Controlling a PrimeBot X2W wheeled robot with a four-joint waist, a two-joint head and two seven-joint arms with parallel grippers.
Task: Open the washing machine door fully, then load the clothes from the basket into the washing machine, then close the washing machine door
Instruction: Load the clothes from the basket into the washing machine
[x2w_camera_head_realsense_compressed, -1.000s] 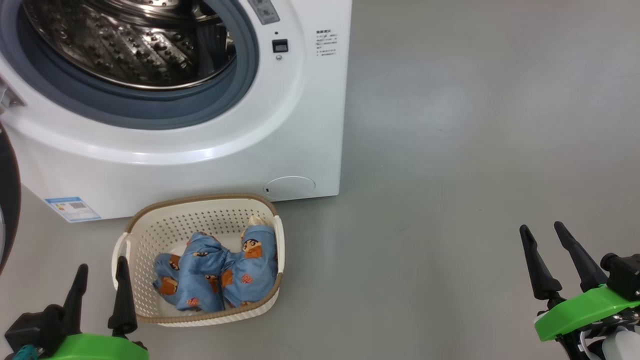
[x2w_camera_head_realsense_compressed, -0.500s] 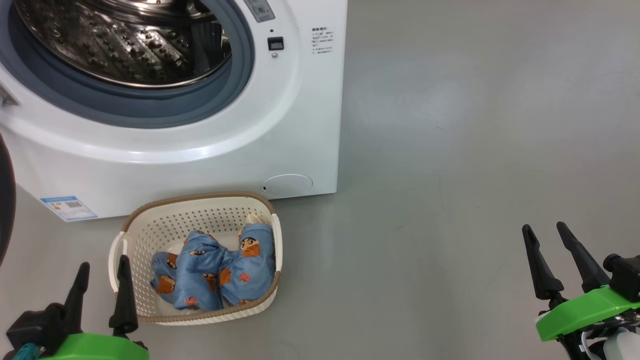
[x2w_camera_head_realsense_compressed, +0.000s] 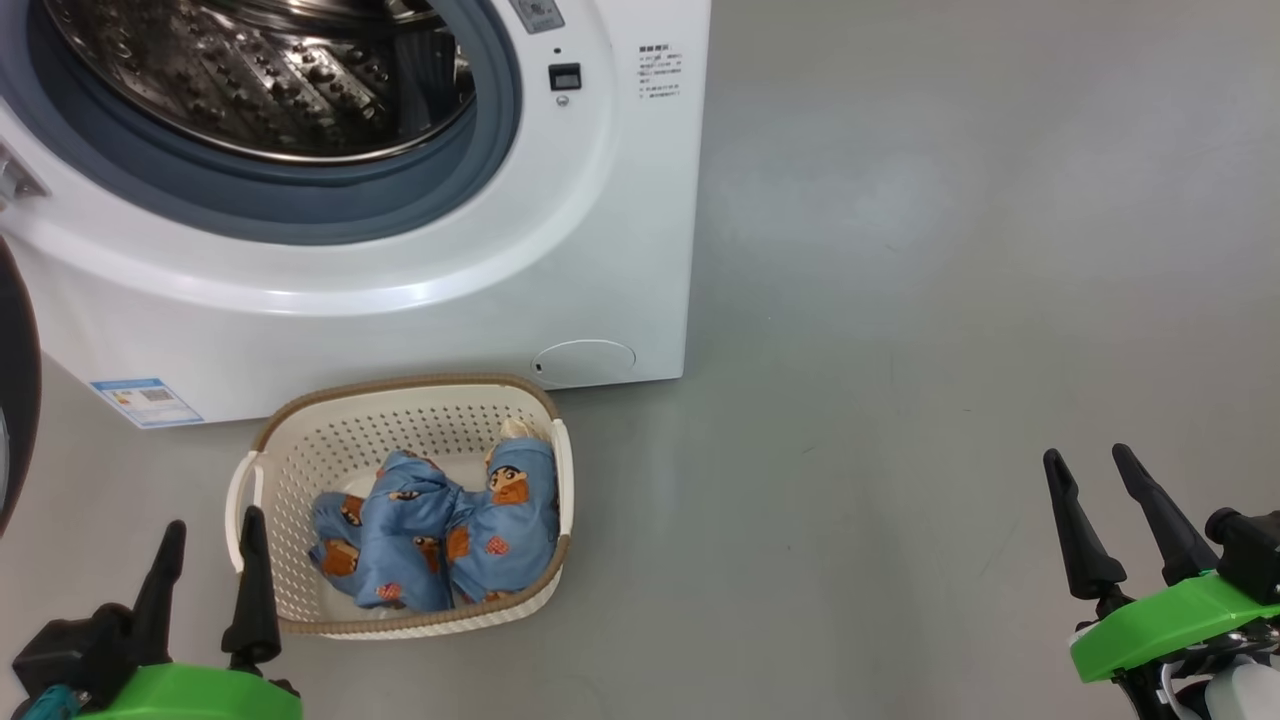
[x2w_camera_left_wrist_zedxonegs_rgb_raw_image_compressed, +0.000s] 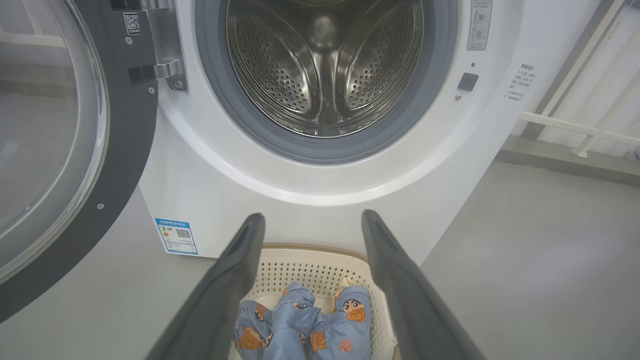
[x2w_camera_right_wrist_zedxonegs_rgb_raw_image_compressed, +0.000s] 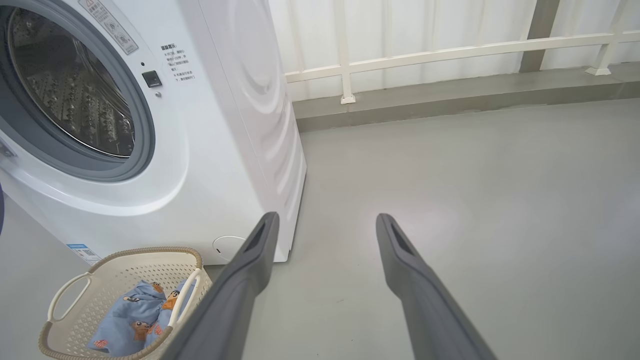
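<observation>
The left gripper (x2w_camera_head_realsense_compressed: 213, 528) hangs empty, its two fingers spread with nothing between them. It is aimed so that the clothes (x2w_camera_left_wrist_zedxonegs_rgb_raw_image_compressed: 305, 330) lie straight ahead of it, framed between the fingers in the left wrist view, which looks like a line-up for a first grab. The basket (x2w_camera_head_realsense_compressed: 400, 385) sits just ahead of this gripper and close in front of the washing machine (x2w_camera_head_realsense_compressed: 400, 320), probably to keep the lift into the drum (x2w_camera_left_wrist_zedxonegs_rgb_raw_image_compressed: 325, 65) short. The washing machine door (x2w_camera_left_wrist_zedxonegs_rgb_raw_image_compressed: 125, 150) stands swung wide to the gripper's left, leaving the mouth clear (so the opening step appears done). The right gripper (x2w_camera_head_realsense_compressed: 1087, 470), likewise open and empty, rests over bare floor (x2w_camera_head_realsense_compressed: 900, 350), well apart from the basket off to its left, apparently parked out of the way.
</observation>
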